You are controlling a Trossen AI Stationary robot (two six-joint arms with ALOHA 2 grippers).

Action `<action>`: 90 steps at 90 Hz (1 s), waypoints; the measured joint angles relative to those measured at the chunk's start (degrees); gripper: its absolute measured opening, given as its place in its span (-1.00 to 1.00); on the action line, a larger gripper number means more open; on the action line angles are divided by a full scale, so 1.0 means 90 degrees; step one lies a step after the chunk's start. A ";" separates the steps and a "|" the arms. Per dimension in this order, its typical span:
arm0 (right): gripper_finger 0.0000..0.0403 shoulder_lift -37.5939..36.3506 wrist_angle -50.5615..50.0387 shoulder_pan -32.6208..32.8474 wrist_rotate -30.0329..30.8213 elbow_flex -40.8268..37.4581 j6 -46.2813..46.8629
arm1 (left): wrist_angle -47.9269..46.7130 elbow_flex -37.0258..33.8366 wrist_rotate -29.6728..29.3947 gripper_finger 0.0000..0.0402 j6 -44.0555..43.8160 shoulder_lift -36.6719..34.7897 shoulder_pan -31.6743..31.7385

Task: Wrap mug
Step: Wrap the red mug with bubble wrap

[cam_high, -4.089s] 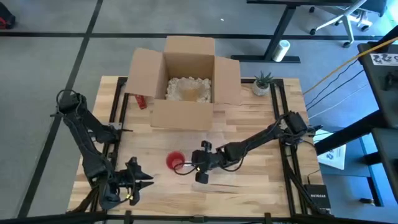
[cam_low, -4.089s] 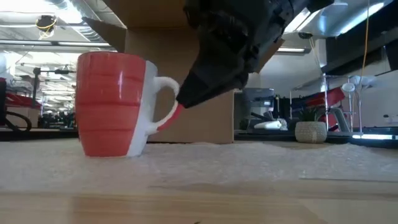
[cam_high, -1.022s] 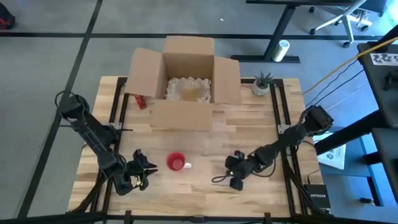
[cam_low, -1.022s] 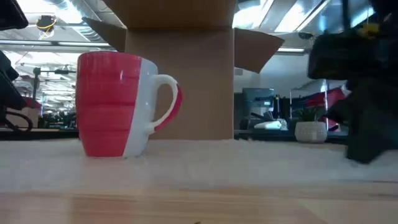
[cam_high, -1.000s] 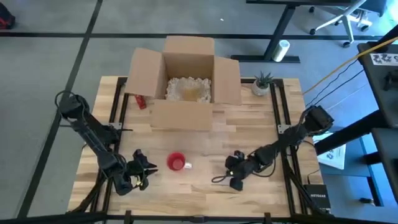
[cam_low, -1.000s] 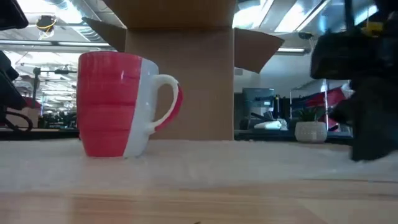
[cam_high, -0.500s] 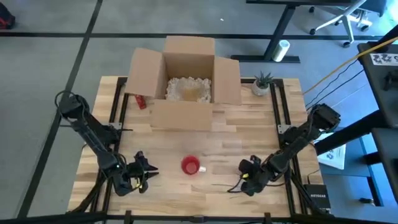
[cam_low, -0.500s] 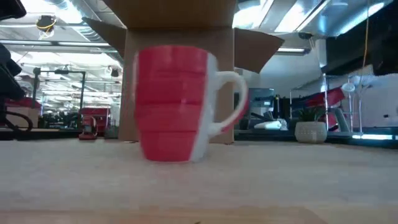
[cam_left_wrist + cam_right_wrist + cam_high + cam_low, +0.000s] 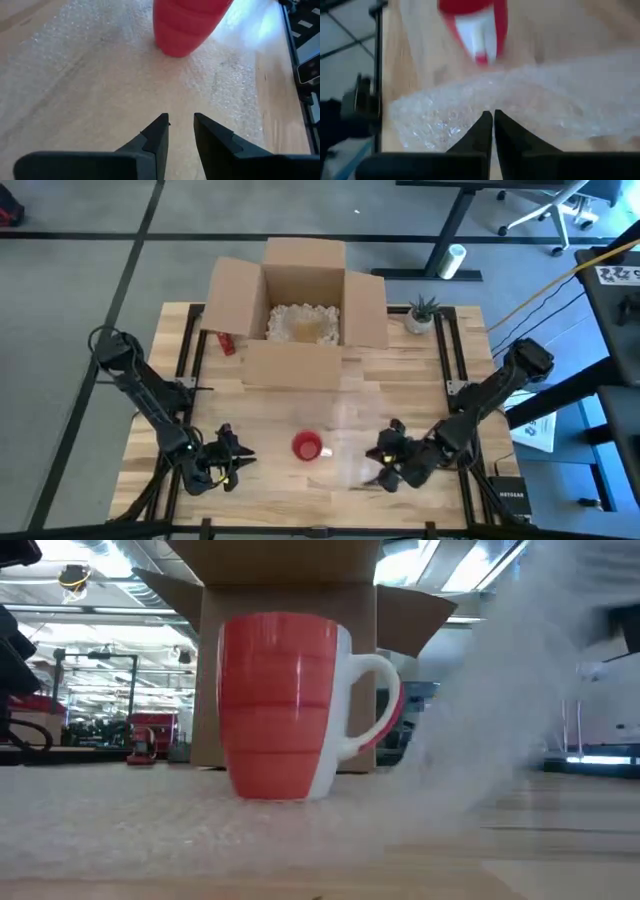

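A red and white mug point(image 9: 307, 446) stands upright on a clear bubble wrap sheet point(image 9: 150, 820) spread over the table's near middle. My right gripper point(image 9: 382, 462) is to the mug's right, shut on the sheet's right edge, which rises as a hazy curtain point(image 9: 500, 690) beside the mug's handle point(image 9: 375, 705). My left gripper point(image 9: 242, 455) is to the mug's left, low over the sheet, its fingers point(image 9: 159, 131) open a narrow gap with nothing seen between them. The mug point(image 9: 187, 25) is just ahead of it. My right gripper pinches the bubble wrap's right edge point(image 9: 490, 106) between its two shut fingers, coming from the table's right side toward the mug. The held edge is lifted off the table and bows up slack. The rest of the sheet stays flat under the mug point(image 9: 475, 25).
An open cardboard box point(image 9: 300, 310) with pale filler stands at the far middle, with a small red object point(image 9: 226, 343) left of it. A potted plant point(image 9: 422, 315) is at the far right. Bare wood shows between the box and the mug.
My right gripper first went toward the table's near right corner, dragging the sheet, and the mug slid rightward on it, staying upright. It then came back toward the mug and up, raising the sheet's right edge off the table beside the mug.
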 joint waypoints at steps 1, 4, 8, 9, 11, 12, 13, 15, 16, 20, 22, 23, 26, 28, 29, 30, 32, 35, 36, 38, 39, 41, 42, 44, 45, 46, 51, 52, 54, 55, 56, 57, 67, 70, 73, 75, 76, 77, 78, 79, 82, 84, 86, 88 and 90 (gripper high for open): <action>-1.00 0.0000 0.0107 -0.0060 -0.0006 0.0008 -0.0127 | 0.0003 0.0000 0.0000 -0.63 0.0001 0.0000 0.0000; -1.00 0.0000 0.0498 -0.0224 -0.0043 0.0030 -0.0498 | 0.0022 0.0000 -0.0002 -0.63 0.0002 0.0000 -0.0001; -1.00 -0.0002 0.0992 -0.0444 -0.0183 0.0044 -0.0967 | 0.0056 0.0000 -0.0002 -0.63 0.0002 0.0000 -0.0002; -1.00 -0.0002 0.1090 -0.0506 -0.0232 0.0045 -0.1064 | 0.0064 0.0000 -0.0002 -0.63 0.0004 0.0000 -0.0002; -1.00 -0.0005 0.1262 -0.0622 -0.0338 0.0046 -0.1239 | 0.0096 0.0000 -0.0002 -0.63 0.0018 0.0000 -0.0002; -1.00 -0.0005 0.1341 -0.0678 -0.0394 0.0046 -0.1316 | 0.0116 0.0000 -0.0002 -0.63 0.0035 0.0000 -0.0002; -1.00 -0.0004 0.1421 -0.0734 -0.0451 0.0046 -0.1390 | 0.0137 0.0000 -0.0002 -0.63 0.0054 0.0000 -0.0002; -1.00 0.0017 0.1577 -0.0851 -0.0576 0.0046 -0.1520 | 0.0199 0.0000 -0.0002 -0.63 0.0083 0.0000 -0.0002; -1.00 0.0036 0.1655 -0.0910 -0.0636 0.0046 -0.1575 | 0.0228 0.0000 -0.0002 -0.63 0.0107 0.0000 -0.0002; -1.00 0.0135 0.1981 -0.1138 -0.0893 0.0046 -0.1772 | 0.0303 0.0002 -0.0005 -0.63 0.0208 0.0000 -0.0002; -1.00 0.0195 0.2113 -0.1239 -0.1039 0.0046 -0.1858 | 0.0328 0.0002 -0.0003 -0.63 0.0219 0.0000 -0.0002; -1.00 0.0229 0.2167 -0.1284 -0.1108 0.0046 -0.1901 | 0.0336 0.0002 -0.0002 -0.63 0.0223 0.0000 -0.0002; -1.00 0.0347 0.2353 -0.1418 -0.1324 0.0044 -0.1990 | 0.0340 0.0002 -0.0002 -0.63 0.0225 0.0000 -0.0002; -1.00 0.0436 0.2502 -0.1513 -0.1466 0.0044 -0.2021 | 0.0339 0.0002 -0.0002 -0.63 0.0226 0.0000 -0.0002; -1.00 0.0485 0.2578 -0.1558 -0.1533 0.0044 -0.2036 | 0.0341 0.0002 -0.0002 -0.63 0.0226 0.0000 -0.0005; -1.00 0.0537 0.2649 -0.1600 -0.1603 0.0044 -0.2051 | 0.0345 0.0002 -0.0002 -0.63 0.0226 0.0000 -0.0011; -1.00 0.0638 0.2790 -0.1667 -0.1731 0.0046 -0.2069 | 0.0344 0.0002 -0.0002 -0.63 0.0226 0.0000 -0.0013; -1.00 0.0799 0.2987 -0.1764 -0.1932 0.0044 -0.2091 | 0.0340 0.0002 -0.0002 -0.63 0.0226 0.0000 -0.0015; -1.00 0.0849 0.3052 -0.1793 -0.1988 0.0044 -0.2097 | 0.0340 0.0002 -0.0002 -0.63 0.0226 0.0000 -0.0015; -1.00 0.0959 0.3200 -0.1855 -0.2111 0.0044 -0.2121 | 0.0343 0.0002 -0.0002 -0.63 0.0228 0.0000 -0.0015; -1.00 0.1011 0.3274 -0.1881 -0.2163 0.0045 -0.2129 | 0.0343 0.0002 -0.0002 -0.63 0.0230 0.0000 -0.0015; -1.00 0.1117 0.3411 -0.1921 -0.2256 0.0050 -0.2144 | 0.0341 0.0002 -0.0002 -0.63 0.0240 0.0000 -0.0015; -1.00 0.1178 0.3464 -0.1942 -0.2308 0.0062 -0.2152 | 0.0340 0.0002 -0.0002 -0.63 0.0241 0.0000 -0.0015; -1.00 0.1299 0.3550 -0.1987 -0.2404 0.0106 -0.2169 | 0.0340 0.0002 -0.0002 -0.63 0.0244 0.0000 -0.0015; -1.00 0.1354 0.3591 -0.2008 -0.2445 0.0137 -0.2180 | 0.0340 0.0002 -0.0002 -0.63 0.0246 0.0000 -0.0015; -1.00 0.1406 0.3634 -0.2028 -0.2484 0.0170 -0.2193 | 0.0340 0.0002 -0.0002 -0.63 0.0249 0.0000 -0.0015; -1.00 0.1670 0.3681 -0.2084 -0.2708 0.0385 -0.2302 | 0.0338 0.0002 -0.0002 -0.63 0.0274 0.0000 -0.0015; -1.00 0.1729 0.3669 -0.2103 -0.2747 0.0445 -0.2323 | 0.0338 0.0002 -0.0002 -0.63 0.0274 0.0000 -0.0015; -1.00 0.1834 0.3661 -0.2122 -0.2817 0.0569 -0.2379 | 0.0335 0.0002 -0.0002 -0.63 0.0274 0.0000 -0.0015; -1.00 0.1884 0.3664 -0.2133 -0.2854 0.0632 -0.2433 | 0.0333 0.0002 -0.0002 -0.63 0.0274 0.0000 -0.0015; -1.00 0.1931 0.3665 -0.2143 -0.2890 0.0694 -0.2481 | 0.0333 0.0002 -0.0002 -0.63 0.0274 0.0000 -0.0015; -1.00 0.1972 0.3662 -0.2151 -0.2926 0.0757 -0.2524 | 0.0330 0.0002 -0.0002 -0.63 0.0275 0.0000 -0.0015; -0.94 0.2403 0.3599 -0.2156 -0.3138 0.1383 -0.3035 | 0.0321 0.0002 -0.0002 -0.63 0.0284 0.0000 -0.0015; -0.91 0.2504 0.3467 -0.2156 -0.3164 0.1562 -0.3190 | 0.0315 0.0002 -0.0002 -0.63 0.0282 0.0000 -0.0015; -0.87 0.2616 0.3401 -0.2154 -0.3188 0.1783 -0.3315 | 0.0319 0.0002 -0.0002 -0.63 0.0272 0.0000 -0.0015; -0.84 0.2669 0.3361 -0.2154 -0.3191 0.1947 -0.3367 | 0.0321 0.0002 -0.0002 -0.63 0.0272 0.0000 -0.0021; -0.82 0.2687 0.3315 -0.2154 -0.3194 0.2011 -0.3419 | 0.0320 0.0002 -0.0002 -0.63 0.0271 0.0000 -0.0023; -0.80 0.2704 0.3252 -0.2154 -0.3200 0.2069 -0.3459 | 0.0318 0.0002 -0.0002 -0.63 0.0270 0.0000 -0.0024; -0.79 0.2720 0.3173 -0.2154 -0.3208 0.2122 -0.3486 | 0.0318 0.0002 -0.0002 -0.63 0.0270 0.0000 -0.0024; -0.77 0.2739 0.3081 -0.2154 -0.3213 0.2174 -0.3508 | 0.0318 0.0002 -0.0001 -0.63 0.0270 0.0000 -0.0024; -0.71 0.2813 0.2896 -0.2154 -0.3226 0.2359 -0.3582 | 0.0321 0.0002 0.0007 -0.63 0.0271 0.0000 -0.0023; -0.68 0.2857 0.2867 -0.2152 -0.3235 0.2486 -0.3626 | 0.0319 0.0002 0.0010 -0.63 0.0272 0.0000 -0.0022; -0.64 0.2898 0.2830 -0.2151 -0.3242 0.2589 -0.3662 | 0.0318 0.0002 0.0011 -0.63 0.0270 0.0000 -0.0023; -0.60 0.2935 0.2748 -0.2151 -0.3242 0.2656 -0.3682 | 0.0318 0.0002 0.0013 -0.63 0.0270 0.0000 -0.0022; -0.56 0.2970 0.2655 -0.2151 -0.3242 0.2729 -0.3706 | 0.0318 0.0002 0.0018 -0.63 0.0270 0.0000 -0.0022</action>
